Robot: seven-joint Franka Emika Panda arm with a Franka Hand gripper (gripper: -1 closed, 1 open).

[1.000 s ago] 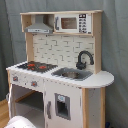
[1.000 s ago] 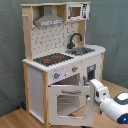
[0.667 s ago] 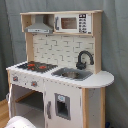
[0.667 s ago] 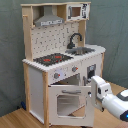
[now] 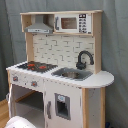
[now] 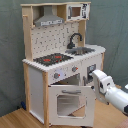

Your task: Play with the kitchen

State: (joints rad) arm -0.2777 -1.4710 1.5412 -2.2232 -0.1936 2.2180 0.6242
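Nearing kitchen (image 6: pixel 60 65), gripper (image 6: pixel 93 82) beside oven door (image 6: pixel 70 102).

White arm (image 6: pixel 111 91) reaching leftward, low

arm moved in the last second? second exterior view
Yes. The arm has shifted toward the second exterior view's top, closer to the open oven door of the kitchen.
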